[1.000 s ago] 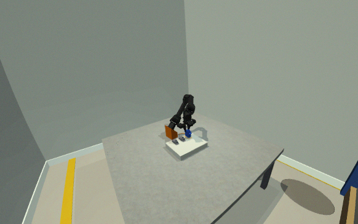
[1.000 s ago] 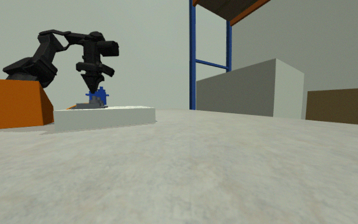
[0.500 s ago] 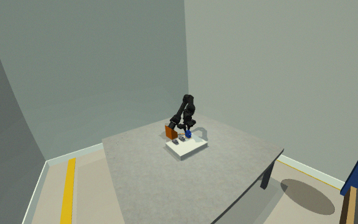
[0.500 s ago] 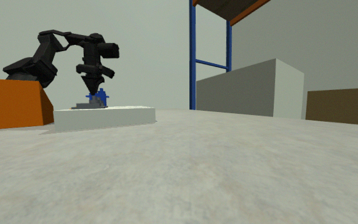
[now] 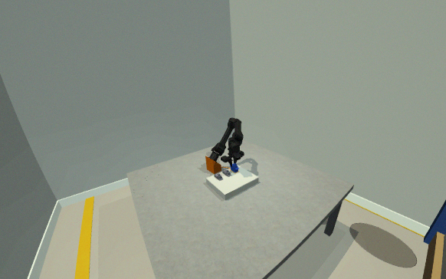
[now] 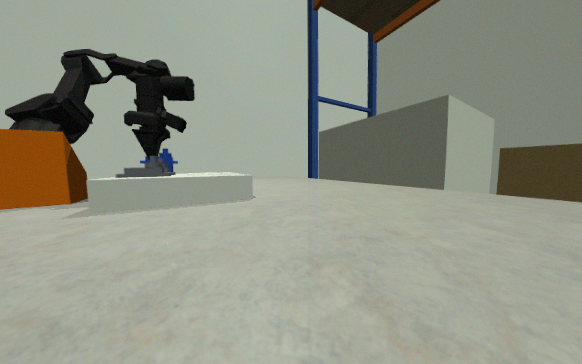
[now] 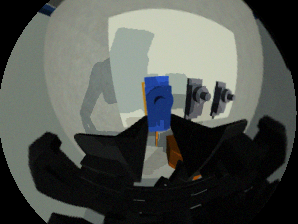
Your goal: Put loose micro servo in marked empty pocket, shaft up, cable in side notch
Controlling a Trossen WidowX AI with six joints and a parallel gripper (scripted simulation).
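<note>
The blue micro servo (image 5: 234,168) (image 6: 167,158) (image 7: 157,106) is held upright, output shaft up, over the rear part of the pale deck (image 5: 230,186) (image 6: 170,195) (image 7: 210,55). In the exterior view its ears show a little above the deck top; its lower body is partly hidden behind grey parts. My gripper (image 5: 233,164) (image 6: 151,154) (image 7: 158,117) is shut on it from above. An orange cable strip (image 7: 145,100) shows along the servo's left side in the wrist view. The marked pocket and side notch cannot be made out, so alignment cannot be told.
Two grey servos (image 5: 218,176) (image 7: 195,97) sit on the deck in a row beside the blue one, the nearer one close to it. An orange block (image 5: 213,165) (image 6: 30,167) (image 7: 174,152) stands by the arm's base, near the deck's edge.
</note>
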